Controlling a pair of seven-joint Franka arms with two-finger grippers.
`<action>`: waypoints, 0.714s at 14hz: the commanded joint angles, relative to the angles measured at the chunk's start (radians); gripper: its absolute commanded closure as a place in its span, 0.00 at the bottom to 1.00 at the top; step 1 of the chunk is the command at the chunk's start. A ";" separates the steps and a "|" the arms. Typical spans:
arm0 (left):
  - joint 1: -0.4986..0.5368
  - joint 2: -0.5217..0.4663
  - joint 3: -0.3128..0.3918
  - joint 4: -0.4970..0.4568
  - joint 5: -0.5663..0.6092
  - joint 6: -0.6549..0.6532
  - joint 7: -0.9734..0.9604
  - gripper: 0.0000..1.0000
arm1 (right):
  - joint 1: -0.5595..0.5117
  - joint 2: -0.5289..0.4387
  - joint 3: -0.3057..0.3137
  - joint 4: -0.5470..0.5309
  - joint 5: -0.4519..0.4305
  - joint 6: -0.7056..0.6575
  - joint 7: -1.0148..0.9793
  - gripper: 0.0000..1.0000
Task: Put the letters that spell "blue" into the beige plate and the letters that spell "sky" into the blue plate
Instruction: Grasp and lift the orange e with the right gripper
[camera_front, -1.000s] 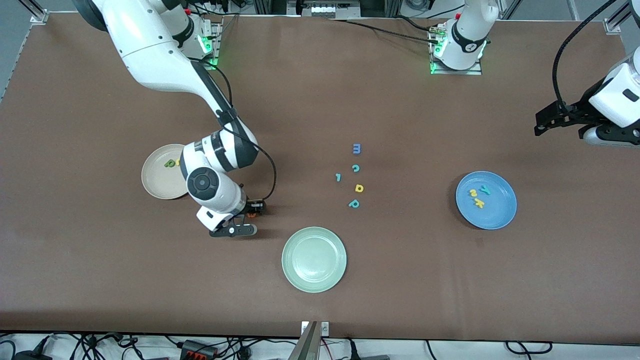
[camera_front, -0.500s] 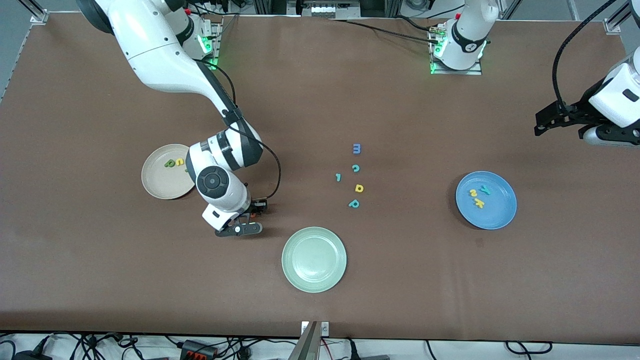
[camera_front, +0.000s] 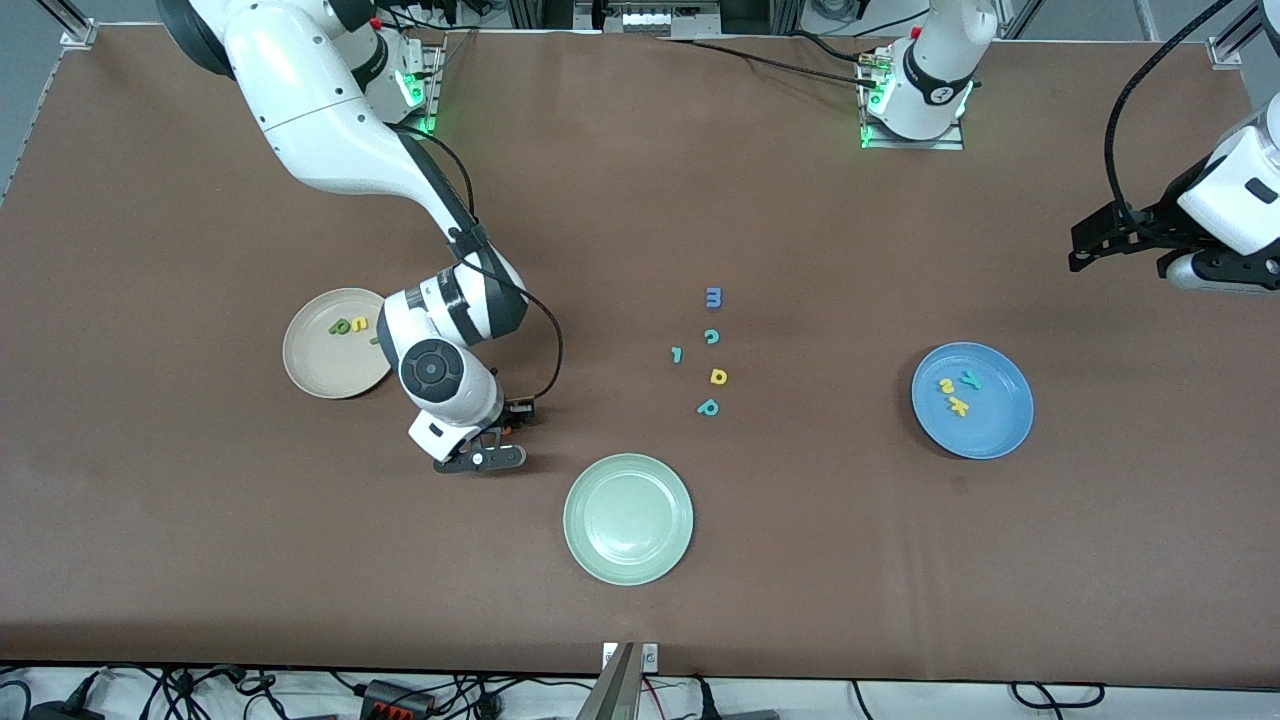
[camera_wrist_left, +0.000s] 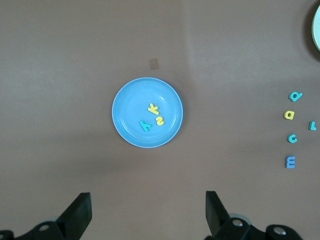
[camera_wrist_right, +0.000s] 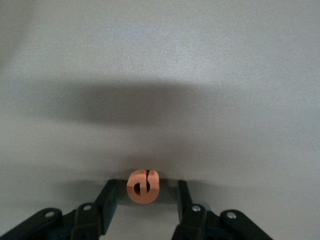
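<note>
The cream-beige round plate (camera_front: 310, 370) sits toward the right arm's end of the brown counter (camera_front: 800, 600) and holds a dark green foam b (camera_front: 339, 326) beside a yellow foam u (camera_front: 358, 324). Just beside it, nearer the camera, the orange-red foam e (camera_wrist_right: 143, 186) lies on the counter between the right claw's (camera_wrist_right: 146, 192) fingers, apart from both. The medium-blue round plate (camera_front: 990, 430) toward the left arm's end holds the yellow foam s (camera_front: 946, 385), yellow foam k (camera_front: 958, 406) and teal foam y (camera_front: 969, 378). The left claw (camera_wrist_left: 147, 199) hangs above it, spread wide.
</note>
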 joint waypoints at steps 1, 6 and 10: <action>-0.005 0.009 0.000 0.022 0.020 -0.005 0.014 0.00 | 0.009 0.013 -0.005 0.023 -0.013 -0.006 0.013 0.60; -0.005 0.007 0.000 0.022 0.020 -0.007 0.014 0.00 | -0.002 -0.004 -0.005 0.023 -0.003 -0.012 0.011 0.81; -0.005 0.007 0.000 0.022 0.020 -0.016 0.014 0.00 | -0.059 -0.121 -0.008 -0.042 -0.004 -0.141 -0.016 0.81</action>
